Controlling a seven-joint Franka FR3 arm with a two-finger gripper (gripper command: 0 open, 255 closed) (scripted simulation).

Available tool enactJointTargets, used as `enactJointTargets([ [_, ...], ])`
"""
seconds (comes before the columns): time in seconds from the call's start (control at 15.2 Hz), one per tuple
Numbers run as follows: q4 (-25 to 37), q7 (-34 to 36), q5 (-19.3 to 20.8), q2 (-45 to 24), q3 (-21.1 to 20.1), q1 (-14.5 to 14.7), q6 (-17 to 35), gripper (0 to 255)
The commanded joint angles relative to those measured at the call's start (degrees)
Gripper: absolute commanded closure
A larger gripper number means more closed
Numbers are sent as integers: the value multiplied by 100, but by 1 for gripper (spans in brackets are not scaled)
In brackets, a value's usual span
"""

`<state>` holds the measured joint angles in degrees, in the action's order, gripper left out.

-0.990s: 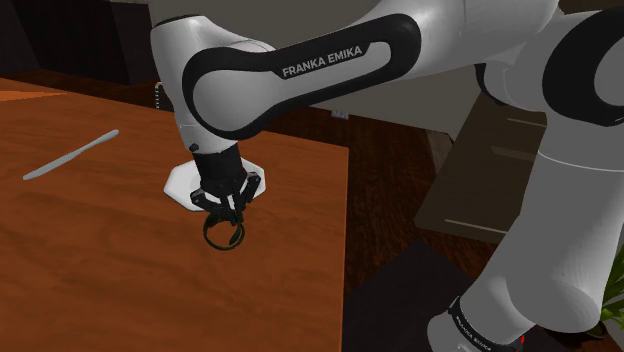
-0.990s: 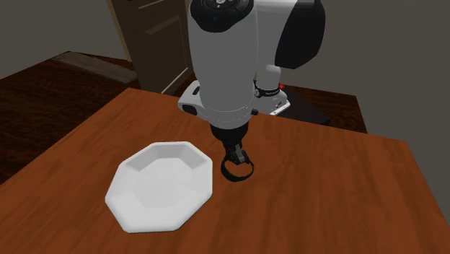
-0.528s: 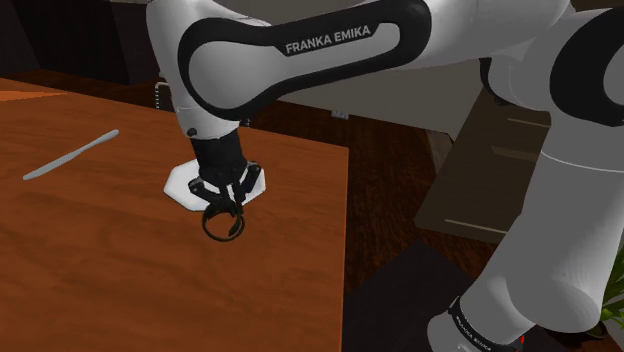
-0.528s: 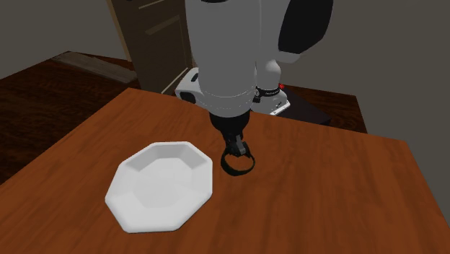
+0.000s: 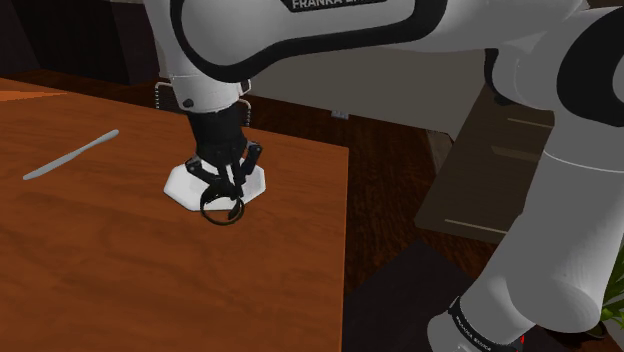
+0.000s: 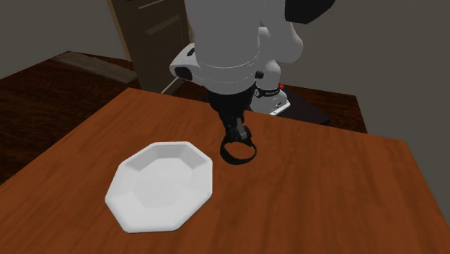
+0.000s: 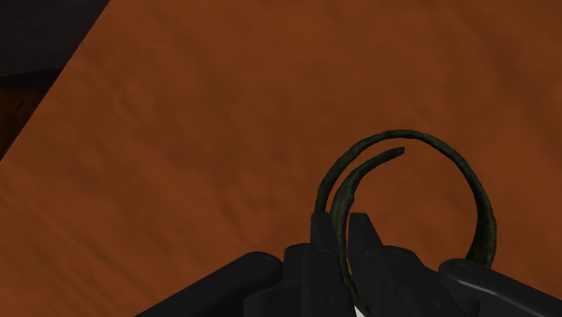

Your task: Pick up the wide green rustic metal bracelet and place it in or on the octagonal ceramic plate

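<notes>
Lifted bracelet [image 6: 237,152] — fingers [image 7: 363,241] clamped on it
Risen clear of the counter [image 6: 324,202], apparently; plate [image 6: 162,191] waits just beside the fingers

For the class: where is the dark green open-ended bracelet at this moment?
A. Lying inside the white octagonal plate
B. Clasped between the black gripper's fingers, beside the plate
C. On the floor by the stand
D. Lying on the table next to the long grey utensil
B: the dark green open-ended bracelet hangs from the black gripper, whose fingers pinch its band in the wrist view, next to the white octagonal plate and not in it.
</notes>
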<state>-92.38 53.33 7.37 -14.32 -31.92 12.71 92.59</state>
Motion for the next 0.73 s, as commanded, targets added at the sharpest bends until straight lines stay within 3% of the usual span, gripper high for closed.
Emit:
enactJointTargets([
  [0.0,147,-2,-10,13,-8,10,-159,255],
  [0.2,433,-74,66,-130,32,0,-317,255],
  [0.66,2287,-592,636,-1348,341,47,-1021,255],
])
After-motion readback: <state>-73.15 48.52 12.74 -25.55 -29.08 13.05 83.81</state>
